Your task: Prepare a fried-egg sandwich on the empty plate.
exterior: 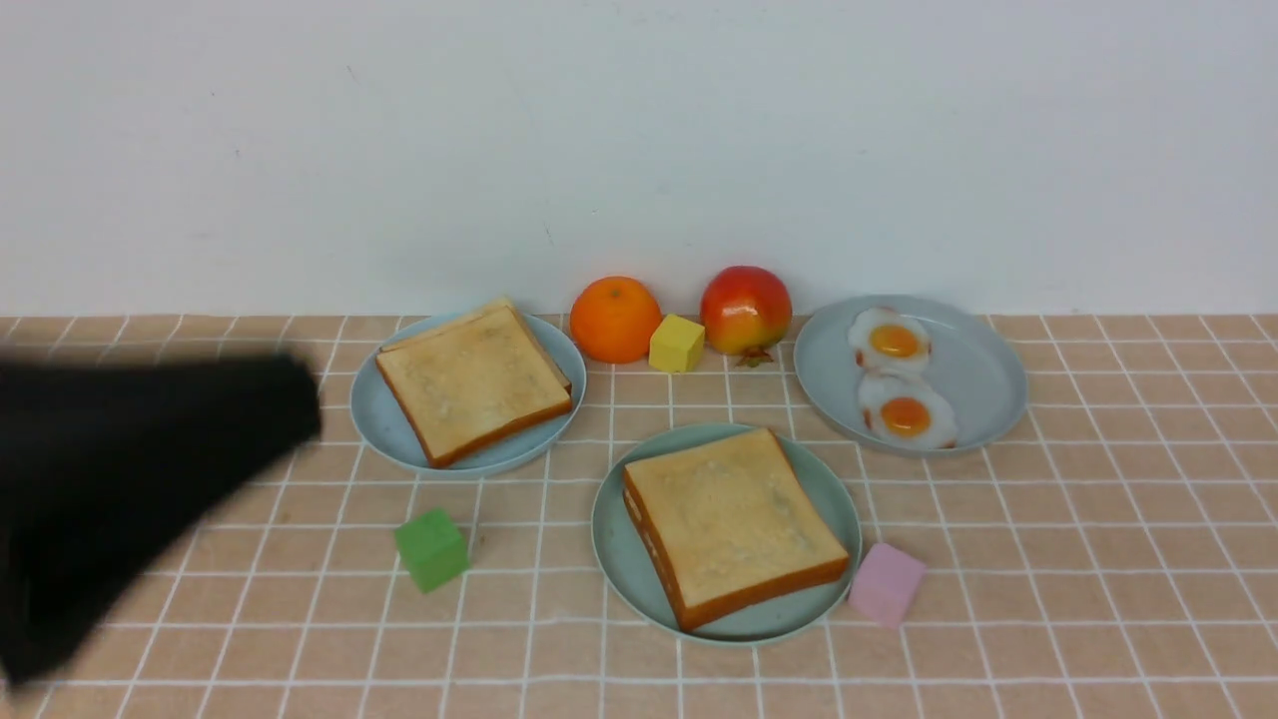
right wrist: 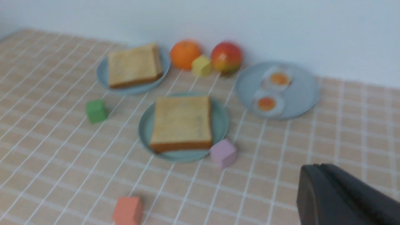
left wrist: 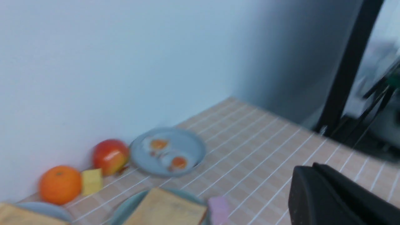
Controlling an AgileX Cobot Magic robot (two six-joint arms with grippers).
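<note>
— Across the table (exterior: 1098, 599), why so open a view?
— Probably from drawing back to finish: left arm (exterior: 140, 479) looming dark and blurred at the left edge, well apart from the food. Left gripper (left wrist: 322, 178) closed on nothing; right gripper (right wrist: 325, 178) likewise clenched and bare.
— And the plates?
— Spread for reaching, by the look: bread plate (exterior: 519, 449) far left, egg plate (exterior: 988, 389) far right, green plate (exterior: 759, 624) nearer, between both supplies.
— Where to find the sandwich (exterior: 739, 524)?
— On the green plate, inside the rim, turned a little askew. Pale filling just visible along the left edge, yolk hidden; probably fully built, top slice lying flat enough to stay put.
— No more toast needed?
— Apparently not. Spare toast (exterior: 474, 389) at far left, orange (exterior: 615, 320) and pomegranate (exterior: 746, 308) at the far middle, likely just scenery. Loose eggs (exterior: 904, 414) at far right, surplus to one sandwich.
— Pink block (exterior: 888, 584)?
— Just beside the green plate's right rim; best avoided. Next, perhaps, only resting.
</note>
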